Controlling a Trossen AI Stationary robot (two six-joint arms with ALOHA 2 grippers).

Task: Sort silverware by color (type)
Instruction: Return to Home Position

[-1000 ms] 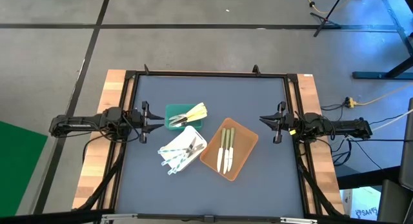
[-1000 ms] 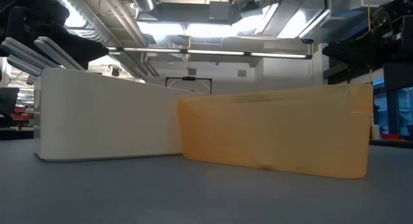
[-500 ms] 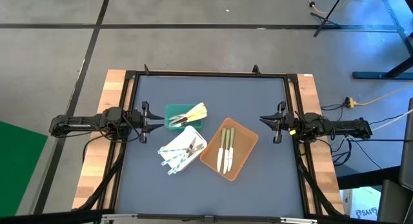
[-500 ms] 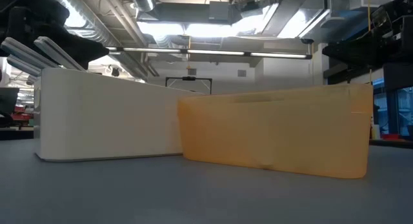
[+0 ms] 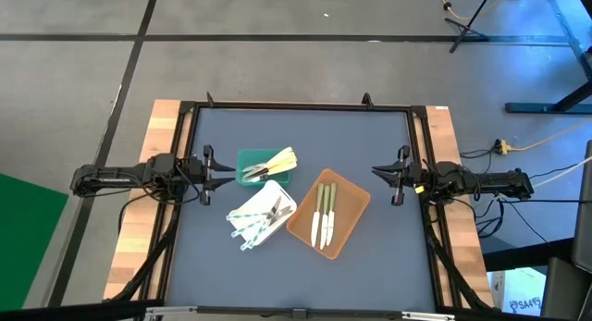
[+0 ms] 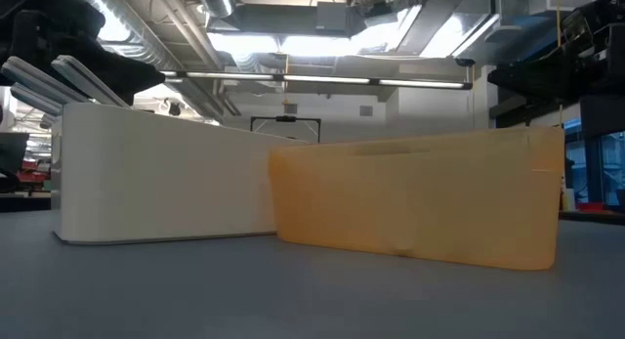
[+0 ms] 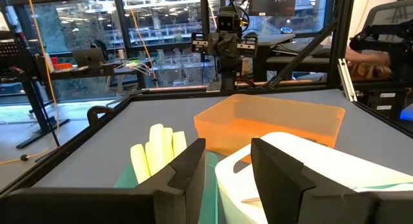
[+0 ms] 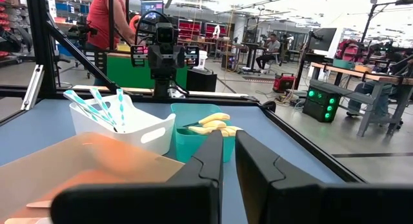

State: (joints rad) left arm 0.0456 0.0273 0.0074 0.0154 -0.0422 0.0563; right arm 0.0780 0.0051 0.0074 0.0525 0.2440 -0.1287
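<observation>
Pincer positions, with both arms at the worktop edges. Left pincer (image 5: 220,176) lies at the left edge of the grey worktop (image 5: 370,136). In its wrist view its fingers (image 7: 187,161) stand moderately apart and hold nothing. Right pincer (image 5: 387,176) lies at the right edge, facing the left one. In its wrist view its fingers (image 8: 210,153) are drawn almost together, with only a narrow slit between them, and they hold nothing.

Three trays form one cluster between the arms, left of centre, and all the silverware lies inside them.

(a) One green tray (image 5: 242,157), the farthest of the three, holds the pale yellow utensils (image 5: 276,162). At least four tips show in the left wrist view, and their ends jut over the tray's right rim.

(b) One white tray (image 5: 282,193) sits just near of the green one. It holds the translucent whitish-blue utensils (image 5: 259,219) in a loose heap. The exact number cannot be told. Three striped handles rise above its rim in the right wrist view.

(c) One brown tray (image 5: 347,205) sits to the right of the white tray, with their sides apparently touching. It holds what appear to be three olive-handled, white-tipped knives (image 5: 324,215), lying side by side and roughly parallel.

No utensil lies loose on the worktop.
</observation>
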